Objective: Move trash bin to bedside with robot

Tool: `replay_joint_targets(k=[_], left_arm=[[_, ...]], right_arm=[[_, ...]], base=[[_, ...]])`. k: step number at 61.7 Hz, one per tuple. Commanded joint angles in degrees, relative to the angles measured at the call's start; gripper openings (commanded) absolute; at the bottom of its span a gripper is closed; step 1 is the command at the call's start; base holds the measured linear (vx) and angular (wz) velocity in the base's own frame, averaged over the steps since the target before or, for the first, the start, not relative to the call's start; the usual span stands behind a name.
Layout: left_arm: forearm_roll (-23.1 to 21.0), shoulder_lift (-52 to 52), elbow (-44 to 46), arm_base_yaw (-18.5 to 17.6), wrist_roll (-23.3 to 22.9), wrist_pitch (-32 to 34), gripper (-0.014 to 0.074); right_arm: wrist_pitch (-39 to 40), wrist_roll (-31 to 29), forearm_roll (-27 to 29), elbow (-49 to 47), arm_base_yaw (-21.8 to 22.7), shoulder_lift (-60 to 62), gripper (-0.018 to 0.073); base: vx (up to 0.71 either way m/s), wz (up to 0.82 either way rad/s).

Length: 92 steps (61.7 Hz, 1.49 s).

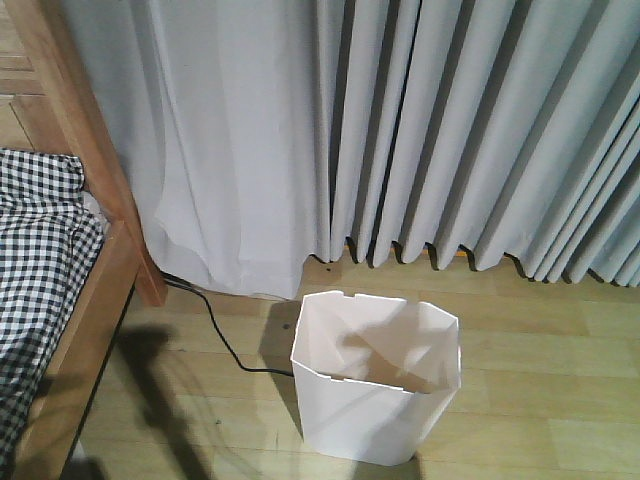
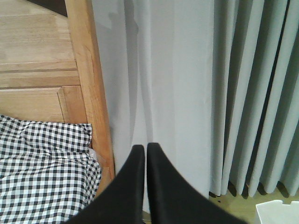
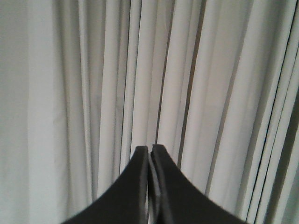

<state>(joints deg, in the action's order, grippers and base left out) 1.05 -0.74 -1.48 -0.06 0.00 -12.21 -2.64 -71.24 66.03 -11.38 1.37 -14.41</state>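
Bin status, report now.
Both grippers shut, empty: left, right. Bin upright on floor, right of bed, gap between. Black cable on floor in that gap.

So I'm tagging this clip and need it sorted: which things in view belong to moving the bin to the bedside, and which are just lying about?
Part of the job:
- trash bin, standing on the floor
- bed with checked bedding
- left gripper and right gripper, both shut, holding nothing

Just there:
- grey curtains
- black cable on the floor
- wooden floor
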Motion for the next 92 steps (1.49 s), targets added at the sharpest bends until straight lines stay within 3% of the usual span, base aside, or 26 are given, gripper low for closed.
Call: replay_joint_targets(k=[1,8,20,26,53,92], left_arm=[[-0.2,-0.7,-1.1,-0.1,0.0,4.0,-0.0006],[-0.2,-0.7,-1.1,-0.1,0.0,4.0,-0.0006],[-0.2,-0.7,-1.1,-0.1,0.0,4.0,-0.0006],[-0.2,-0.7,-1.1,-0.1,0.0,4.0,-0.0006],[-0.2,-0.7,-1.1,-0.1,0.0,4.0,-0.0006],[-0.2,-0.7,-1.1,-0.1,0.0,4.0,-0.0006]], right_arm=[[1.9,5.5,-6.5,-0.2,0.8,1.0,-0.0009],[1.8,24.1,-22.5,2.2,3.5,5.0,-0.0009],[1.7,59.9,-56.6,8.2,4.1,12.0,-0.0009],[2.0,68.2,-63.3,11.2,3.7,13.8,-0.0009],[-0.4,70.5,-64.7,13.4,3.6,15.8,-0.0009],[0.7,76.5,-72.3,13.4,3.6,15.8,-0.0009]], base=[[0.0,0.0],[0.0,0.0],[0.0,0.0],[0.0,0.0],[0.0,0.0],[0.0,0.0]])
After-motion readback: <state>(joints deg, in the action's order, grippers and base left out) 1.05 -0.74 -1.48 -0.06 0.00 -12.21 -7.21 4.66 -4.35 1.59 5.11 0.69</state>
